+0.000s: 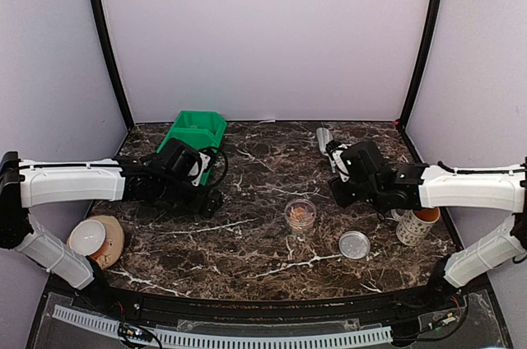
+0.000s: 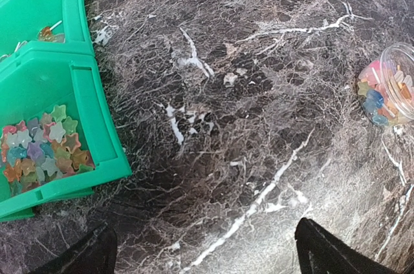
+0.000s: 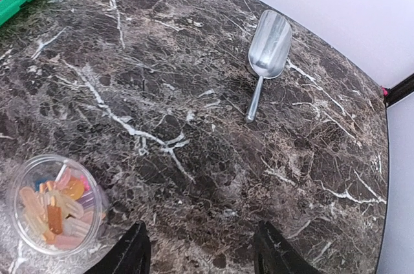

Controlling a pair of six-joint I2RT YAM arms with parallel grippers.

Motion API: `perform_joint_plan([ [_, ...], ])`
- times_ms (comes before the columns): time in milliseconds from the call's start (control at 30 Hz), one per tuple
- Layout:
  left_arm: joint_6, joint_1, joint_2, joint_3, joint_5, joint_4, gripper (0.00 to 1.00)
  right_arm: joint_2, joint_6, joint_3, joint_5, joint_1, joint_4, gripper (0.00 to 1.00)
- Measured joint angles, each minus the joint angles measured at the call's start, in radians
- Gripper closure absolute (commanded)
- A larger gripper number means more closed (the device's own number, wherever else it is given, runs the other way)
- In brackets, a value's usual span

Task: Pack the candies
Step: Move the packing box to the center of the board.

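Green bin (image 2: pixel 97 112) stocks candies (image 2: pixel 42 148), tub (image 3: pixel 98 203) sits lidless, presumably for filling; left fingers (image 2: pixel 323 251) wide, right fingers (image 3: pixel 132 254) half open, both empty.

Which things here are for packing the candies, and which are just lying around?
For the job:
candies in the green bin
clear tub, part filled
round lid
metal scoop, probably

Just lying about:
patterned mug
white bowl on a tan plate
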Motion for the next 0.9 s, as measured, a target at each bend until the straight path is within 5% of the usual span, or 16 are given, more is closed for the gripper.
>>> perform_joint_plan([
  [333, -0.003, -0.006, -0.008, -0.011, 0.003, 0.004, 0.01, -0.103, 0.102, -0.074, 0.080, 0.202, -0.093, 0.43],
  [900, -0.003, -0.017, -0.014, -0.011, 0.000, 0.002, 0.01, 0.377, 0.155, 0.124, 0.180, 0.226, -0.148, 0.40],
])
